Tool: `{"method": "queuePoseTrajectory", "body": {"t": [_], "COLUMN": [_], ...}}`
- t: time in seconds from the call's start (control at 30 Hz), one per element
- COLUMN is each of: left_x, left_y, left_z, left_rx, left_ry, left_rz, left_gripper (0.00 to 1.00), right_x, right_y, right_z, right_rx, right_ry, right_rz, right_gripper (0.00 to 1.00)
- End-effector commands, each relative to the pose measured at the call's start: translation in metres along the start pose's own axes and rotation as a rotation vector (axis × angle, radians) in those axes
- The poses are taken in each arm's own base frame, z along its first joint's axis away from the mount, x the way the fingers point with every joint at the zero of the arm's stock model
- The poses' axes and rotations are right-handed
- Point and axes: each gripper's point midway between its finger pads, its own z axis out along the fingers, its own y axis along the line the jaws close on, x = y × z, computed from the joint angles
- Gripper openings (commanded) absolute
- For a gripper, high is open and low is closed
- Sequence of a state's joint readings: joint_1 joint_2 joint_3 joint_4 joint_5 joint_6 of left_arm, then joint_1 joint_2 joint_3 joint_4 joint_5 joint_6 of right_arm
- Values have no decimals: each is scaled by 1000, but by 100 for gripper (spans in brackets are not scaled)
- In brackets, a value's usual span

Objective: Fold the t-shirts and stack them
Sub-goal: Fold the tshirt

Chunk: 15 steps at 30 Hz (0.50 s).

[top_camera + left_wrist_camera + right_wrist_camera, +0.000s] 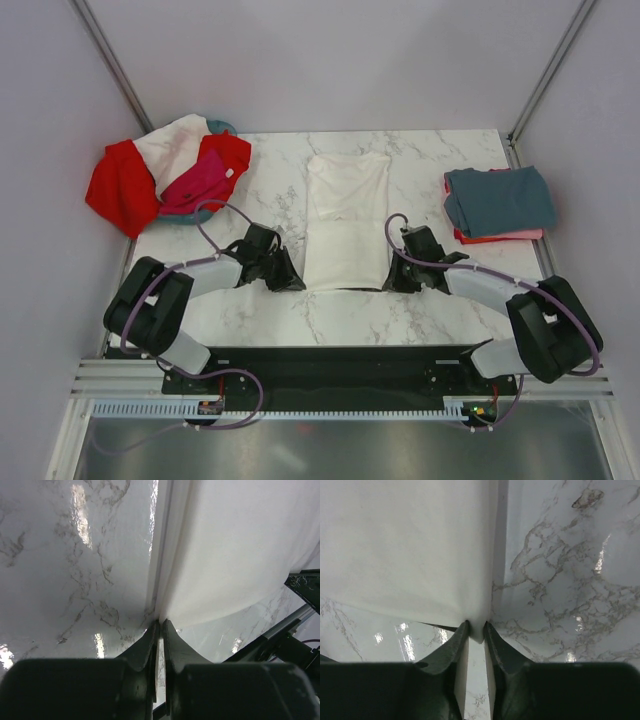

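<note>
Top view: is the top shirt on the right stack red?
No, the top shirt is grey-blue; a red shirt and a pink one only peek out beneath it.

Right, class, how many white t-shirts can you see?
2: a flat shirt at the table's centre, left gripper and right gripper pinching its near corners; a crumpled shirt in the heap on the teal basket, far left. More may be buried.

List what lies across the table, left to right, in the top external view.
heap of red, white and magenta shirts → left gripper → white t-shirt → right gripper → folded stack of grey-blue and coral shirts
</note>
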<state>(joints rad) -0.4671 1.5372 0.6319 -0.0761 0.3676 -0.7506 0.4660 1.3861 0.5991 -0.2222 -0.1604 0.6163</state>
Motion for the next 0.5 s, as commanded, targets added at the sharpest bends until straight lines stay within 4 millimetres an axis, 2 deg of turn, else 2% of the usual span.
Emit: {"method": "queuePoseTrajectory", "body": {"t": [0.0, 0.07, 0.1, 0.3, 0.47], "left_x": [-3, -4, -5, -9, -5], "left_y": [-5, -8, -10, -24, -39], "left_z": [3, 2, 0, -18, -39], "left_rx": [16, 27, 35, 82, 129], "left_ry": [-11, -13, -21, -69, -82], "left_rz": [-1, -4, -3, 12, 24], "left_gripper": [10, 8, 3, 2, 2], "right_x": [11, 11, 10, 2, -4], "right_y": [-4, 0, 2, 12, 22], "right_z": [4, 4, 3, -13, -42], "right_rx": [16, -2, -9, -33, -61], "right_ry": [50, 59, 56, 25, -6], "right_rz": [-4, -6, -7, -15, -35], "right_gripper": [20, 5, 0, 0, 0]}}
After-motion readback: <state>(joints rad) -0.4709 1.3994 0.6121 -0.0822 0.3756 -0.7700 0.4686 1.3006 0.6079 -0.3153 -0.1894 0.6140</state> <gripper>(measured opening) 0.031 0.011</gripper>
